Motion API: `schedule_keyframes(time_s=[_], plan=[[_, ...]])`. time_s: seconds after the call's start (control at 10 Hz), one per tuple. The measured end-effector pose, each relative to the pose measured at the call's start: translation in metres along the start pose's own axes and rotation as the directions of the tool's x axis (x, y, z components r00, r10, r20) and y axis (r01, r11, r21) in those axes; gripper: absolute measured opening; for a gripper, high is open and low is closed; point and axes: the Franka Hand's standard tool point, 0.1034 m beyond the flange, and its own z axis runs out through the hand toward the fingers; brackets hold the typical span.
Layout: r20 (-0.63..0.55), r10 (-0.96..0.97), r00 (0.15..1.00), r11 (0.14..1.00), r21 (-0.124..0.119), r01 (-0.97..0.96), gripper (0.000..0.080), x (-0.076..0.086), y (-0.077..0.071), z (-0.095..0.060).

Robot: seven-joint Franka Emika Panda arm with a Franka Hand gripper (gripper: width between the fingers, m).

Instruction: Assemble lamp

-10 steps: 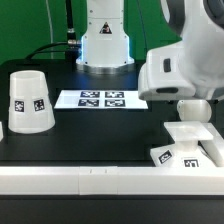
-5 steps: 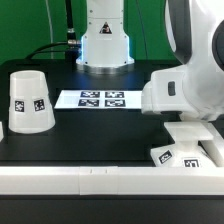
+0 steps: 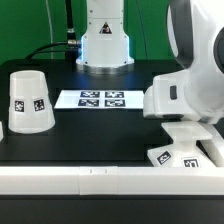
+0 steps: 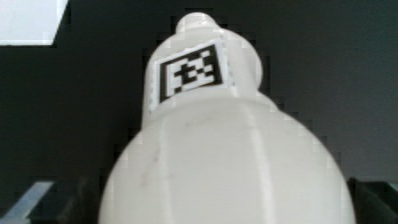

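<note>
The white bulb fills the wrist view, its tagged narrow end pointing away from the camera. My gripper is open around the bulb's round head, with dark fingers showing at both sides. In the exterior view my hand hangs low just above the square base at the exterior view's right, and it hides the bulb and the fingers. The tapered shade stands upright at the exterior view's left, apart from the rest.
The marker board lies flat mid-table. A white rail runs along the near edge. The arm's white pedestal stands at the back. A white patch shows at a corner of the wrist view.
My hand has moved down and towards the exterior view's right, closer to the base. The bulb's round head, seen under the hand before, is now hidden.
</note>
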Motion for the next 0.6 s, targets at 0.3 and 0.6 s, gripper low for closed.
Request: schedule_keyframes(time_s=[0.3,0.6], plan=[[-0.001,0.0,1.0,1.0,0.001,0.0,0.0576,0.0001,0.0004,-0.0004],[-0.004,-0.001,1.0,1.0,0.005,0.001,0.0576,0.0,0.003,-0.0034]])
